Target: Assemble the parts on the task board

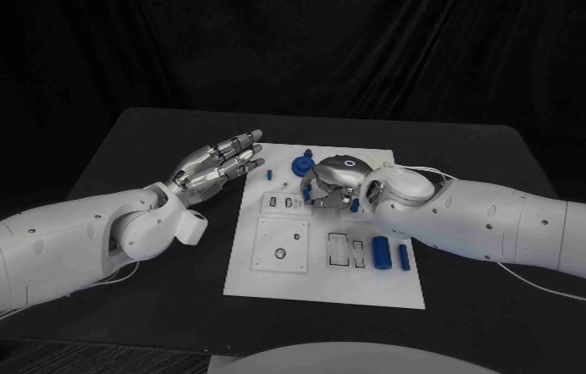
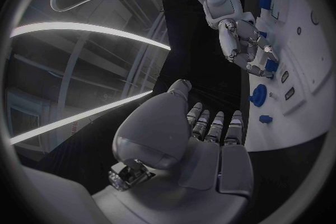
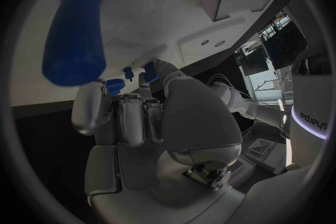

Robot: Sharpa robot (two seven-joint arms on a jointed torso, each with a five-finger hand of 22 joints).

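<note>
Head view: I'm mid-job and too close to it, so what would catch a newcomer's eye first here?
The white task board in the middle of the black table, dotted with small blue parts. Next, the right hand curled down over the board's far half beside a blue round part, while the left hand hangs open off the board's left edge. Two blue cylinders lie near the right edge.

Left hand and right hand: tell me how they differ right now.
The left hand lies beside the task board with fingers stretched out and apart, holding nothing; the right hand is over the board with fingers curled down among the blue parts. Whether the right hand grips a part cannot be told. Both are silver, on white arms.
</note>
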